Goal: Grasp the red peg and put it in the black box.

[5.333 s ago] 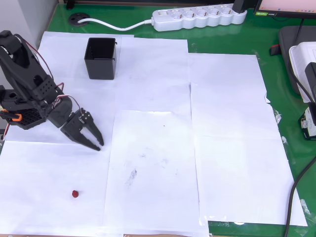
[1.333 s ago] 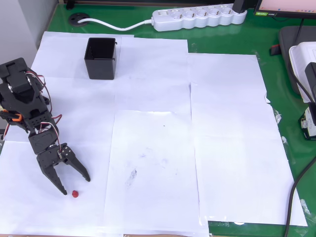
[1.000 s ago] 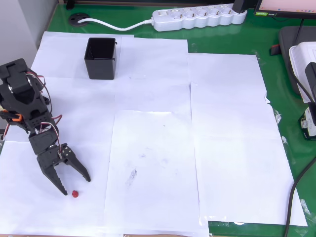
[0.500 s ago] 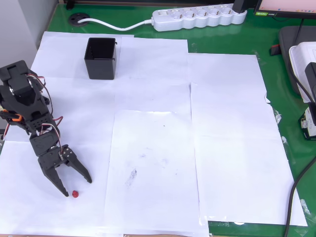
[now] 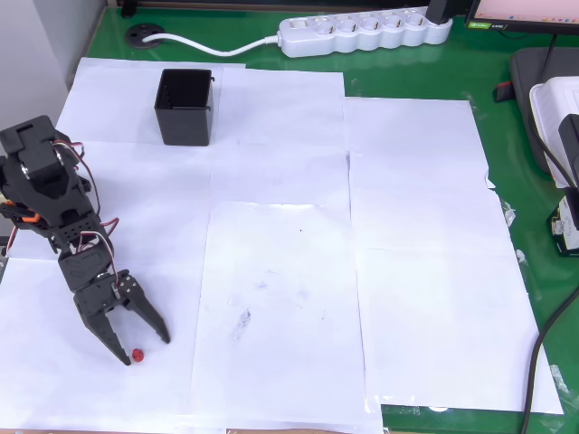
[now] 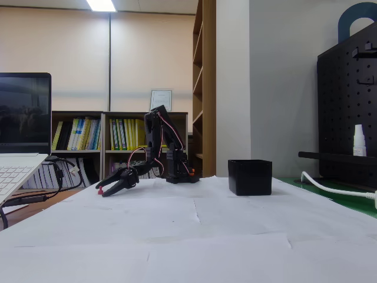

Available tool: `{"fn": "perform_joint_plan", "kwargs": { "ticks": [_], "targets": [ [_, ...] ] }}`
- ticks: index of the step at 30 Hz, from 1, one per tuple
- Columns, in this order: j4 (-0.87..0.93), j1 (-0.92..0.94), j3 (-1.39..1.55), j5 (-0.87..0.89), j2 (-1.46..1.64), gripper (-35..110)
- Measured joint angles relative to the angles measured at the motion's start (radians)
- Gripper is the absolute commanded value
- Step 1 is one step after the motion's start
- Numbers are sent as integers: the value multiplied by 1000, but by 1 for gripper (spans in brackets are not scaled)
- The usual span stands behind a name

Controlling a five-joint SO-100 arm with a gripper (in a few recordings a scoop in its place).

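The red peg (image 5: 137, 355) lies on white paper near the table's front left in the overhead view. My black gripper (image 5: 146, 350) is open and low over the paper, its fingers on either side of the peg, which sits close to one fingertip (image 5: 126, 359). In the fixed view the gripper (image 6: 109, 189) reaches down to the left with the red peg (image 6: 100, 190) at its tips. The black box (image 5: 185, 127) stands upright at the back left, far from the gripper; in the fixed view the black box (image 6: 250, 177) is right of the arm.
White paper sheets (image 5: 416, 235) cover a green mat. A white power strip (image 5: 366, 32) and its cable run along the back edge. Devices and a cable crowd the right edge (image 5: 554, 108). The arm's base (image 5: 36, 185) is at the left. A laptop (image 6: 17, 171) stands at the left.
The arm swung from the middle left down to the front left. Over the last second the open gripper crept forward until its fingers bracketed the peg. The peg has not moved.
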Motion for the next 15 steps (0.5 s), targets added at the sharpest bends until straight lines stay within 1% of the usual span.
{"fn": "perform_joint_plan", "kwargs": {
  "ticks": [15],
  "targets": [
    [0,0,-6,-11,11,2]
  ]
}}
